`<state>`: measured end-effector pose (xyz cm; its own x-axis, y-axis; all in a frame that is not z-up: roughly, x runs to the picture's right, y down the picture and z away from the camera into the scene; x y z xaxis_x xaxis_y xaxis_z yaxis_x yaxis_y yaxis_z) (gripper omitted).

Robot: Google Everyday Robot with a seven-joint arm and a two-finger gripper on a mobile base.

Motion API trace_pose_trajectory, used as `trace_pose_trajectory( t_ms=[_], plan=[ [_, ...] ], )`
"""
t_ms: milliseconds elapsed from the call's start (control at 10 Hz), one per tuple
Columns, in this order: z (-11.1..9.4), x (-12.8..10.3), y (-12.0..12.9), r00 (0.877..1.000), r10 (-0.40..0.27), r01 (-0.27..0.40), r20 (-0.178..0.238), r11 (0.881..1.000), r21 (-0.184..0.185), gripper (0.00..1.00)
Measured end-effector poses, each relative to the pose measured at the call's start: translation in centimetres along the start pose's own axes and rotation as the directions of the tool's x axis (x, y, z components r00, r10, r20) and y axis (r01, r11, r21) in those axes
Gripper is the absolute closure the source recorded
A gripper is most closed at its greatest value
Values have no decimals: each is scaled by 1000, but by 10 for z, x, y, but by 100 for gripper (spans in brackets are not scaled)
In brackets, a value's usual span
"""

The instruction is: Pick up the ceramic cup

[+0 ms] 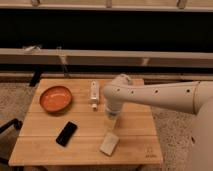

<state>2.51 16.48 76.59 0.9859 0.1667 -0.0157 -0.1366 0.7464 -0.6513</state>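
Note:
My gripper [111, 121] hangs from the thick white arm [150, 95] that reaches in from the right. It points straight down over the middle of the wooden table [130, 150], just above the flat pale block [109, 144]. I cannot make out the ceramic cup as a separate thing; the arm's end and the gripper cover the spot below them. Whether anything sits in the gripper does not show.
An orange bowl [55, 98] stands at the table's left. A slim white bottle [94, 94] lies at the back middle, just left of the arm. A black phone [66, 133] lies front left. A pale rail and ledge run behind the table.

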Motion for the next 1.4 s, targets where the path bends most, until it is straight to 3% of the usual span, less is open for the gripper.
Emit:
trace_pose_trajectory(
  t_ms=[600,900,1200,1400],
  plan=[
    [-10,-2,-3,1000,-15,15,-3,1000,-13,96],
    [-32,-1,-6,999,-30,29,16,999,20,100],
    [-57,3,-11,998,-36,32,50,996,79,100],
    [-72,8,-12,994,-60,50,92,992,113,100]
  ],
)
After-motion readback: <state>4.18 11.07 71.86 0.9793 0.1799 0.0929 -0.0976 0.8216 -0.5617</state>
